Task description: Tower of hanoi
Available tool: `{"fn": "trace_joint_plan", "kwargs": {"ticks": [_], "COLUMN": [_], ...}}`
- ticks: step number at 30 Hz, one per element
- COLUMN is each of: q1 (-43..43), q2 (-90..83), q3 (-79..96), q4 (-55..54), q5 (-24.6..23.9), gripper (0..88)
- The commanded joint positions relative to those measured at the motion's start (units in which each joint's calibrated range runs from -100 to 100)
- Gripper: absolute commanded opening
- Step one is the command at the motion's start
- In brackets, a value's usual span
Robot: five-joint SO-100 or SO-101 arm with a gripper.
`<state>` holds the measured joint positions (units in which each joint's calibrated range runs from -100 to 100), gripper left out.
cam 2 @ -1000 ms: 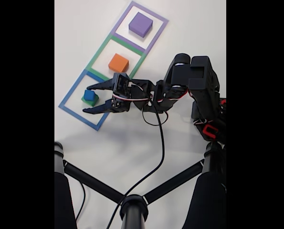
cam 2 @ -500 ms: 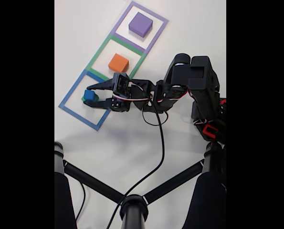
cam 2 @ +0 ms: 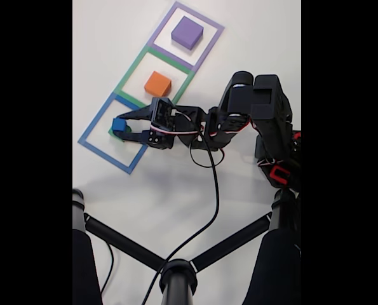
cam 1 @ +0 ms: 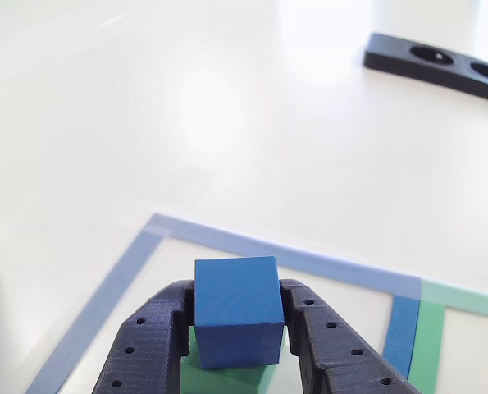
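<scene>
The blue cube (cam 1: 235, 310) sits upright between the two black fingers (cam 1: 153, 341) of the gripper (cam 1: 236, 316), which pinches it on its left and right faces in the other view. Being a cube, it has no long axis; one flat face is turned square toward that camera and its top is level. It is held just above the green cube (cam 1: 227, 377), of which a sliver shows below it, inside the blue outline (cam 1: 104, 300) taped on the white table (cam 1: 186, 107).

In the fixed view the gripper (cam 2: 120, 126) reaches leftward from the arm (cam 2: 252, 108), with the blue cube (cam 2: 119, 125) at its fingertips over the blue outline (cam 2: 93, 127). The orange cube (cam 2: 157, 83) lies in the green outline (cam 2: 130, 70) and the purple cube (cam 2: 187, 32) in the purple outline (cam 2: 211, 39), both well apart from the gripper.
</scene>
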<state>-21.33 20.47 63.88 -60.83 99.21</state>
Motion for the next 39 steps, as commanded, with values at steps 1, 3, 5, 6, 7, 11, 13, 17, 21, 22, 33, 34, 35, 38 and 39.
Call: {"fn": "trace_joint_plan", "kwargs": {"ticks": [1, 3, 5, 6, 7, 11, 13, 17, 21, 22, 33, 34, 35, 38, 39], "q1": [-0.52, -0.29, -0.06, 0.01, 0.09, 1.01, 1.69, 3.98, 7.11, 7.94, 15.80, 16.33, 16.79, 18.01, 18.31], "q2": [-3.97, -6.85, -10.62, -12.78, -15.34, -26.56, -32.81, -45.39, -52.76, -53.65, -48.04, -47.40, -46.92, -46.51, -46.43], "q3": [0.13, 0.23, 0.59, 0.77, 0.77, 0.41, -1.05, -7.95, -20.58, -25.04, -75.38, -79.56, -82.92, -90.28, -91.91], "q4": [1.22, 3.89, 7.37, 9.24, 11.58, 23.89, 32.47, 55.61, 81.43, 88.31, 139.63, 143.11, 145.78, 152.42, 154.04], "q5": [0.79, 0.79, 0.79, 0.79, 0.79, 0.79, 0.79, 0.79, 0.79, -1.79, -17.78, -18.88, -19.80, -21.45, -22.37], "gripper": [4.4, 4.2, 4.2, 4.3, 4.4, 4.5, 4.5, 4.5, 4.7, 4.7, 4.2, 4.2, 4.2, 4.2, 4.2]}}
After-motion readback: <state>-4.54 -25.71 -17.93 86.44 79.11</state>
